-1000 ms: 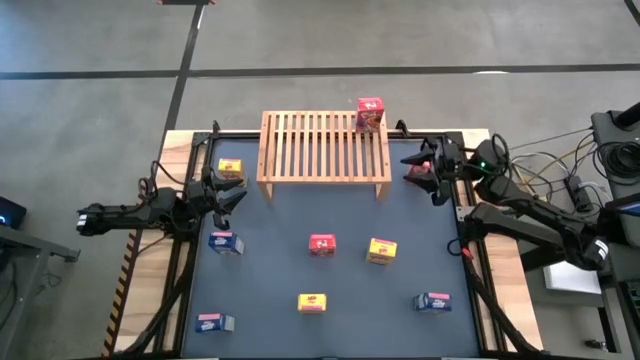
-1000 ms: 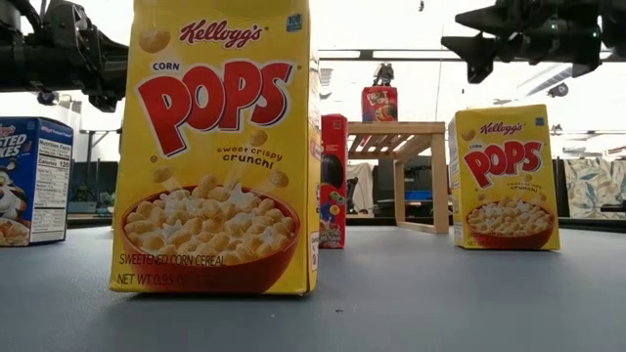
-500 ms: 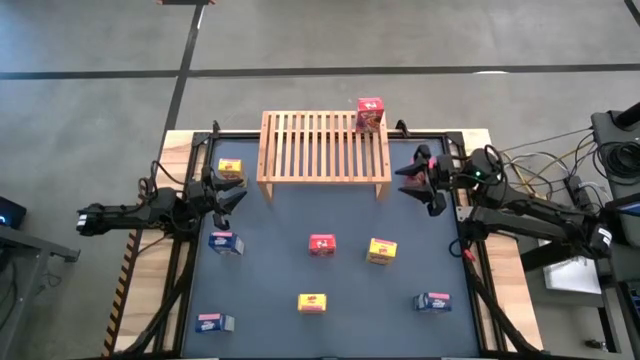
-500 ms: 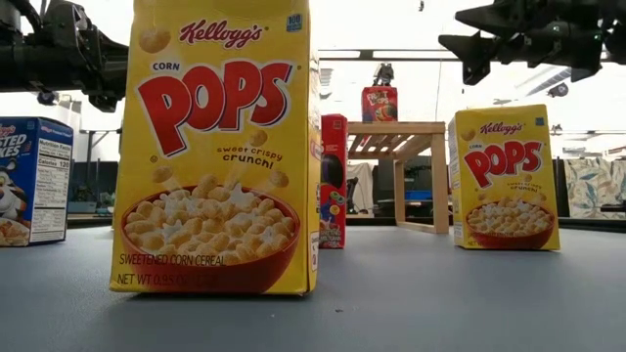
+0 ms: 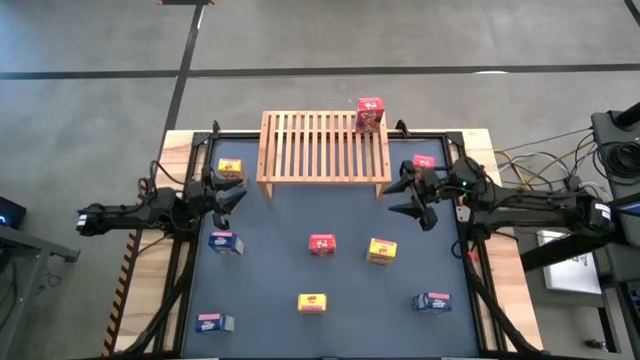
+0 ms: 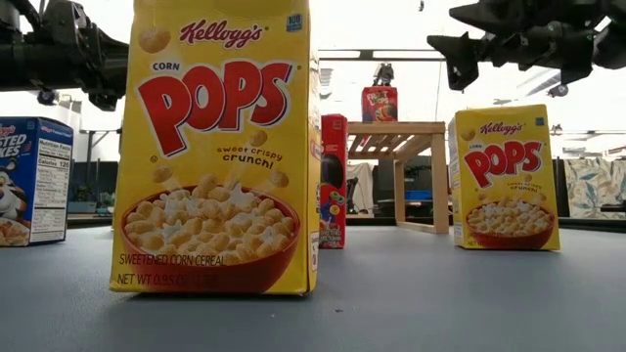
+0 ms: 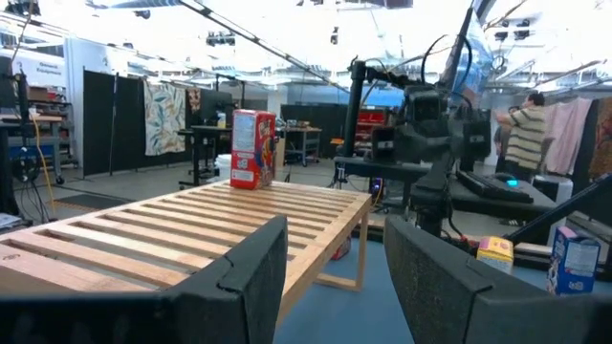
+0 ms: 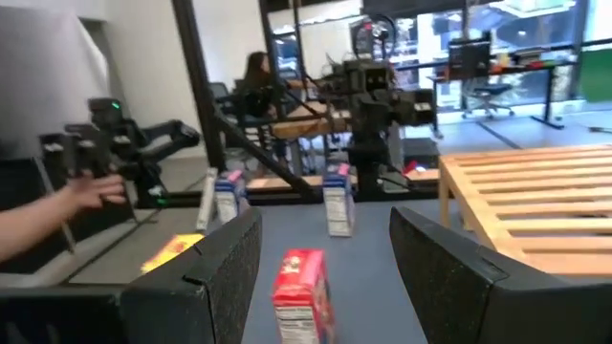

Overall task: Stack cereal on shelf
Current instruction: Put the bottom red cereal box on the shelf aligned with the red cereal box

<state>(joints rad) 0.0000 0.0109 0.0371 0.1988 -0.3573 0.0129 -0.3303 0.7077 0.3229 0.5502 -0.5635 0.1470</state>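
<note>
The wooden slatted shelf (image 5: 325,150) stands at the far middle of the table, with one red cereal box (image 5: 370,113) upright on its far right corner. The other boxes rest on the table: yellow (image 5: 229,168) left of the shelf, red (image 5: 423,161) right of it, and red (image 5: 322,245), yellow (image 5: 381,251), yellow (image 5: 313,302) and three blue ones (image 5: 226,242) toward the near side. My right gripper (image 5: 400,193) hovers open by the shelf's near right leg, facing the red box (image 8: 301,291) at mid-table. My left gripper (image 5: 232,192) waits open near the shelf's left end.
The shelf (image 7: 191,229) fills the left wrist view, with the right arm (image 7: 430,143) beyond it. A person's hand (image 8: 67,205) shows at the edge of the right wrist view. In the low view a yellow box (image 6: 220,147) stands close in front.
My right gripper has drawn away from the red box lying right of the shelf, moving toward the table's near left and turning to face the table's middle. That red box has stayed where it was and now shows uncovered.
</note>
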